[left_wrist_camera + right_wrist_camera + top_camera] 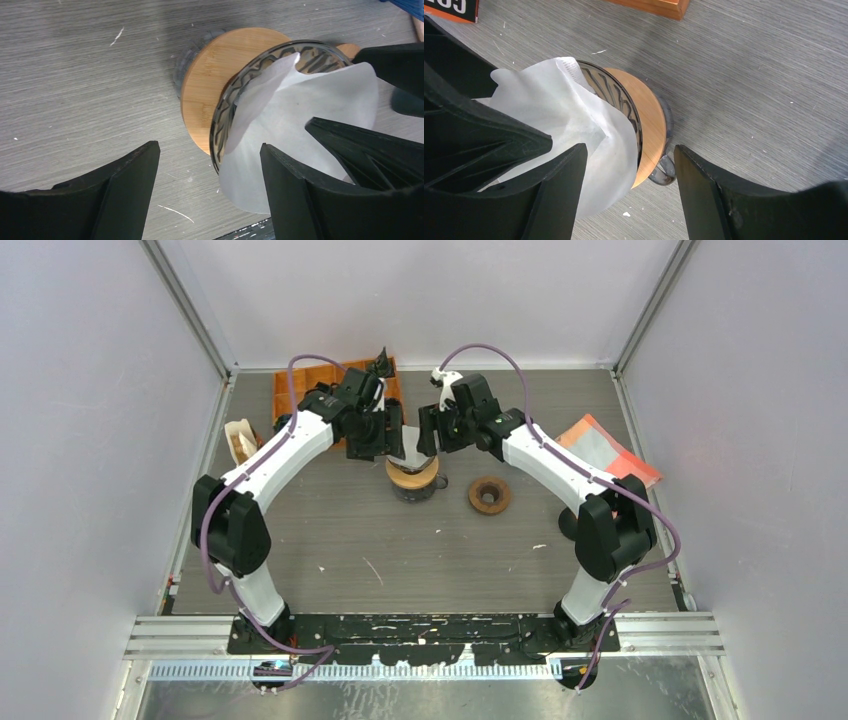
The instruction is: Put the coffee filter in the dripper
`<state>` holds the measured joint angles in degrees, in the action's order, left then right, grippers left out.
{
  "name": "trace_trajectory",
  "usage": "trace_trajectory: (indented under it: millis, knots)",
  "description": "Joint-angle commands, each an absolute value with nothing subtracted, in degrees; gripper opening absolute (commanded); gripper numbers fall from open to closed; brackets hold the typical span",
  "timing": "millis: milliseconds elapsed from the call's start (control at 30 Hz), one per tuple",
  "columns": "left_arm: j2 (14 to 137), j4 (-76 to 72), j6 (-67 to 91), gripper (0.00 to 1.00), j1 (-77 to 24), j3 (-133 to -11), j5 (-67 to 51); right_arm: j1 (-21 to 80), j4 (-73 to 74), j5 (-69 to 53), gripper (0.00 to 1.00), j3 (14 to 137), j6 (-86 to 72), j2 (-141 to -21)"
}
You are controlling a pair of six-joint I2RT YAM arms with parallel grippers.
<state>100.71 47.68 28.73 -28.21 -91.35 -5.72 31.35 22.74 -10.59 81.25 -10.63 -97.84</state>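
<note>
**While Both Jaws Gape, One Filter Stands in One Dripper**

Where the two arms are bolted down, on the near side of the dripper, the left arm and right arm reach across the grey table and bend inward to meet over it. One dark wooden ring lies just right of the dripper, apart from it.

There is a single dripper, a ribbed glass cone seated in a round wooden collar. A single coffee filter sits in it. The filter is thin white paper, slightly translucent and softly creased, with a crimped seam along one edge. Its lower part is down inside the cone. Its upper part stands clear above the glass rim in loose, uneven folds.

Two grippers flank the dripper. The left gripper has its jaws spread wide, with nothing pinched between them. The right gripper is spread a little less wide and also holds nothing. The filter lies close against each gripper's inner finger, but I cannot tell whether either one touches it.

One orange-and-white packet lies well to the right of the dripper. One pale holder stands well to its left. One orange tray lies beyond the dripper on the left, partly hidden by the left arm.
</note>
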Motion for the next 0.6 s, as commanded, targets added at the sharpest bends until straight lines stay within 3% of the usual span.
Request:
trace_trajectory:
  millis: [0,567]
  knots:
    - [96.85,45.23,29.79,0.76,-27.97,-90.95,-9.88,31.16,21.10,-10.17,0.70,81.00,-9.88,-94.79]
    - [96.48,47.00,27.34,0.77,-28.04,-88.71,-10.95,31.20,23.20,-7.65,0.70,79.75,-8.67,-94.35]
